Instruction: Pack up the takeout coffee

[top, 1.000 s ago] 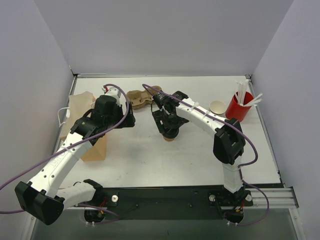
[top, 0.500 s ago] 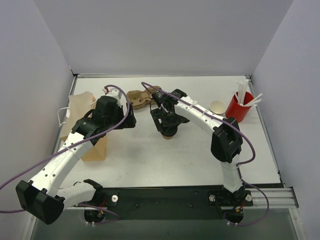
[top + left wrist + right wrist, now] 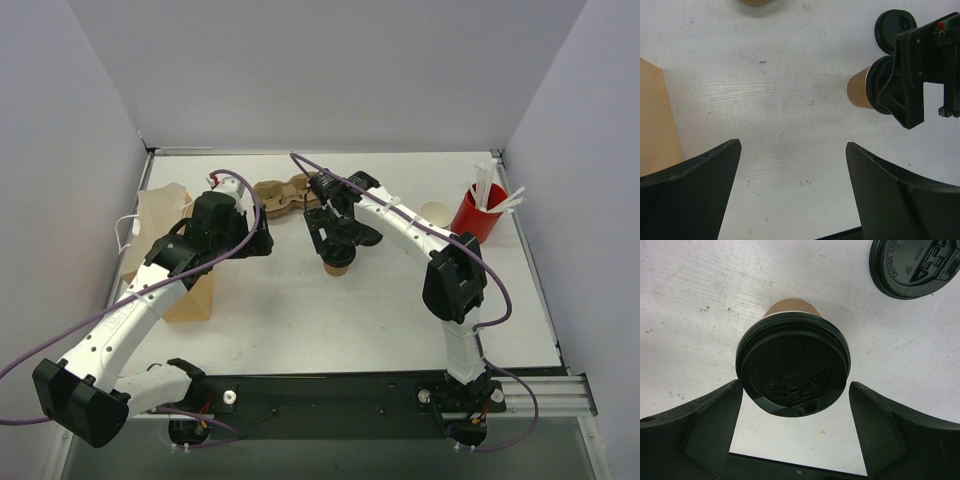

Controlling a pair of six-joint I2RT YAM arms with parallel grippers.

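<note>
Tapered kraft-paper coffee cup (image 3: 792, 362), glossy round black lid (image 3: 794, 371)

My right gripper (image 3: 338, 243) has moved slightly toward the far side of the worktop (image 3: 400, 320), still low over the takeout coffee, so the cup's brown wall now shows nearer the arm bases than the gripper. My right forearm has swung further from the bases, its purple cable (image 3: 330, 180) arching higher. My left gripper (image 3: 262, 240) has shifted only marginally.
</note>
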